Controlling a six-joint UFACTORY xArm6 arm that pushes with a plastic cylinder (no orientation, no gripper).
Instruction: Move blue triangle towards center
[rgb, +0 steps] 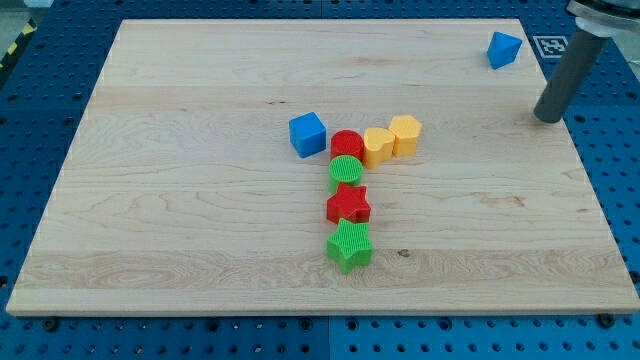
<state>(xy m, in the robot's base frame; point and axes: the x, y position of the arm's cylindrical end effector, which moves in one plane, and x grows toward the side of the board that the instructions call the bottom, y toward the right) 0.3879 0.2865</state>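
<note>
In the camera view, the blue triangle (504, 48) is sitting near the desk's (180, 200) upper right corner, at about two o'clock from the middle of the board and well apart from every other block. My tip (547, 117) is resting just inside the desk's right edge, at roughly five o'clock from the blue triangle and near it, but not touching it. The arm is carrying no fingers, only the dark rod, so nothing is being gripped.

Around the desk's centre, a cluster of blocks is forming a rough Y. The blue cube (308, 134) is lying at ten o'clock from the red cylinder (347, 144), just beside it. The yellow heart-like block (377, 146) is touching the red cylinder at three o'clock, and the yellow hexagonal block (405, 135) is pressing against it further right. At six o'clock from the red cylinder, the green cylinder (345, 172), the red star (348, 206) and the green star (349, 246) are lining up downward, each touching the next.
</note>
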